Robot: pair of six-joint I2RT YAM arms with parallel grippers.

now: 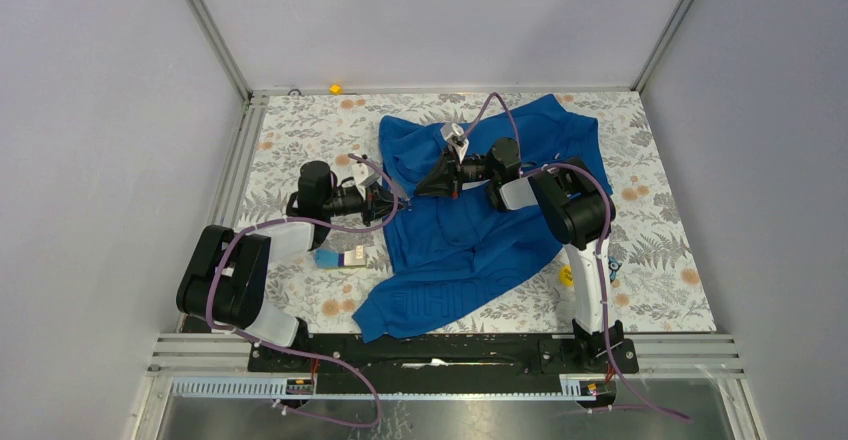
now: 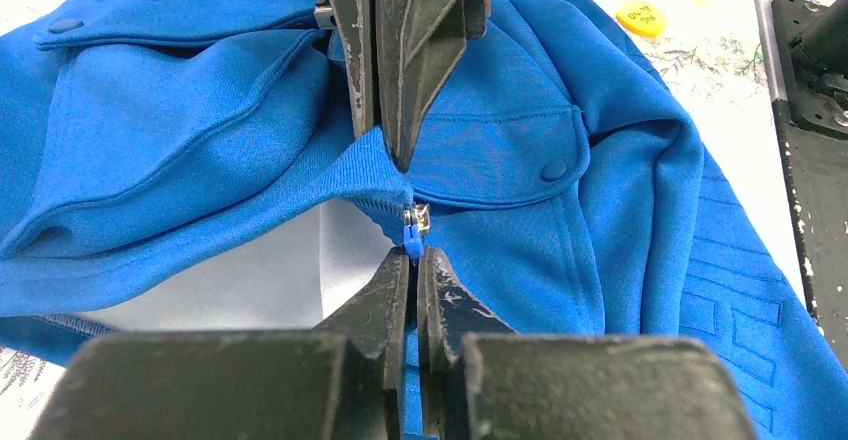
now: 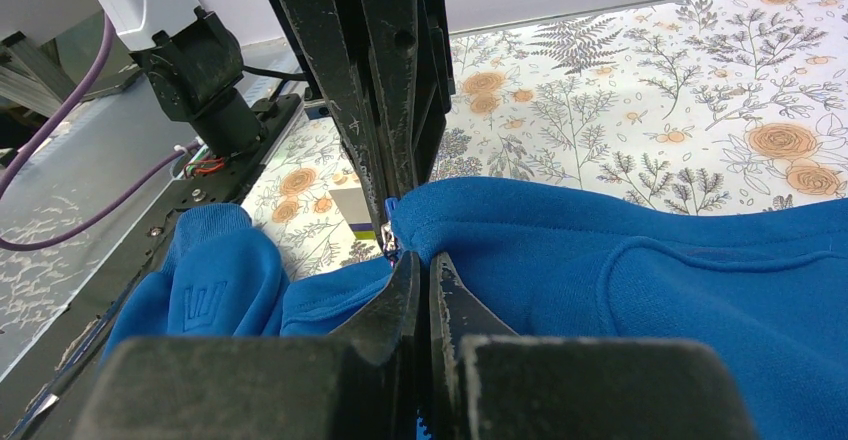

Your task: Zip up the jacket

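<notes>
floral-print surface (image 1: 670, 280) is lying between grey walls (image 1: 430, 10); left tool (image 2: 412, 265) is pinching the zipper pull (image 2: 412, 245), right tool (image 3: 420, 265) clamping the ribbed blue jacket (image 1: 470, 235) hem.

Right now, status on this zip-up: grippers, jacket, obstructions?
Left gripper shut on zipper pull. Right gripper shut on jacket hem beside it. Front open, lining showing. Small block left of jacket, not obstructing.
</notes>
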